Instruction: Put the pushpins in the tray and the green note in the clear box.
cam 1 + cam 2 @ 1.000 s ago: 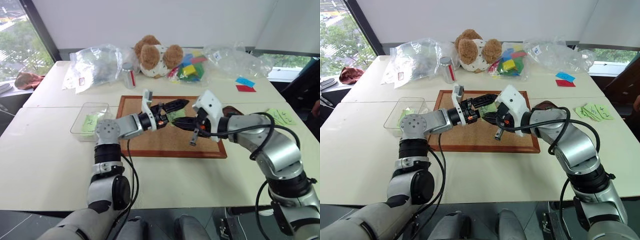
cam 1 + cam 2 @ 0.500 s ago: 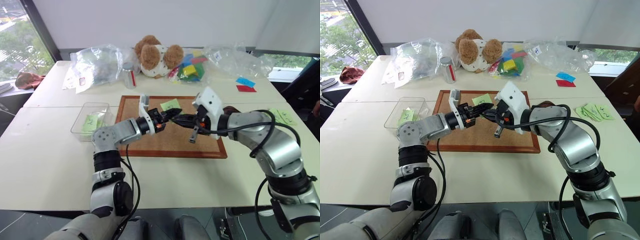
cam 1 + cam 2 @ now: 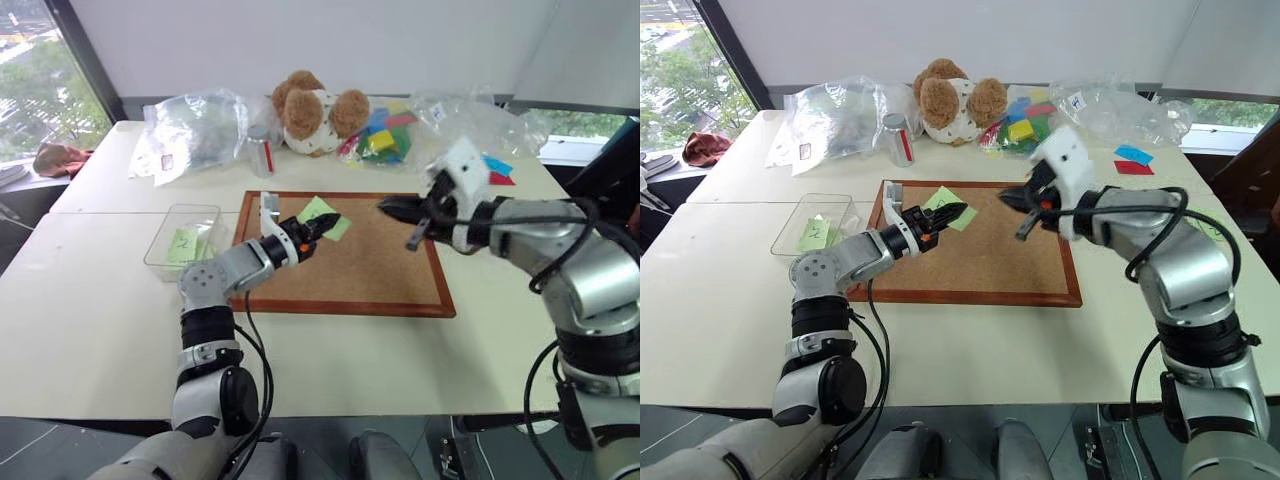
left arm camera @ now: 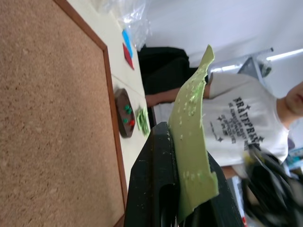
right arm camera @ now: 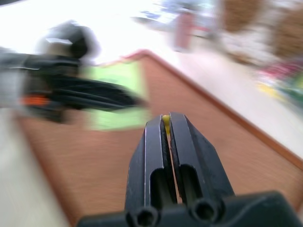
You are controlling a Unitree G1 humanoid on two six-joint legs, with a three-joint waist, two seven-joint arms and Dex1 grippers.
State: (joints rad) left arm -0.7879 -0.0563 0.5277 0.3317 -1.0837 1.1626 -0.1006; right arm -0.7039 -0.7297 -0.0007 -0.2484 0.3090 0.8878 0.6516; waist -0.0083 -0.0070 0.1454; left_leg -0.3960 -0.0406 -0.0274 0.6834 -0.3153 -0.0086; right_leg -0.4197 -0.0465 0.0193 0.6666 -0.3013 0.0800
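A corkboard (image 3: 345, 255) is lying mid-tabletop (image 3: 90, 320), the clear box (image 3: 183, 240) sitting just left of it. A stuffed bear (image 3: 312, 110) and plastic bags (image 3: 190, 130) are resting behind the board.

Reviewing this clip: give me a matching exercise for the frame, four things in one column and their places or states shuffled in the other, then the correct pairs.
Things:
1. green note
2. left gripper
3. clear box
4. right gripper

Places or states:
A. on the table beside the cork board, green slips inside
B. pinched between black fingers, lifted off the board
C. shut on something small and yellow, over the board's far right part
D. shut on a paper slip

Pairs: 1-B, 2-D, 3-A, 4-C
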